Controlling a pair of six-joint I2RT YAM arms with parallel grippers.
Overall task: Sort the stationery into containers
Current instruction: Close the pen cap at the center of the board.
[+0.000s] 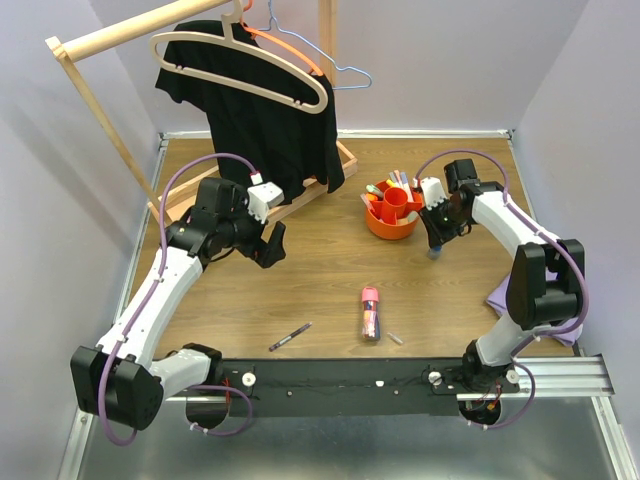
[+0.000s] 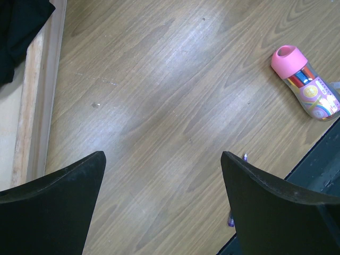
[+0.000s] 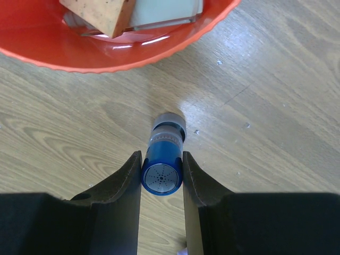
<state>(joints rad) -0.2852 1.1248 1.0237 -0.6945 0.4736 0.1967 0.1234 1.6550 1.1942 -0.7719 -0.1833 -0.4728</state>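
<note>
My right gripper is shut on a chunky blue marker. The marker stands upright with its lower end at the table, just right of the round orange organiser. Several pens stand in the organiser's compartments. A stubby pink-capped tube lies near the table's front middle, and a slim purple pen lies to its left. My left gripper hangs open over bare wood, nothing between its fingers; its right finger hides most of the pen.
A wooden rack base with a black shirt and hangers stands at the back left. A small white piece lies by the tube. A purple cloth sits at the right, behind my right arm.
</note>
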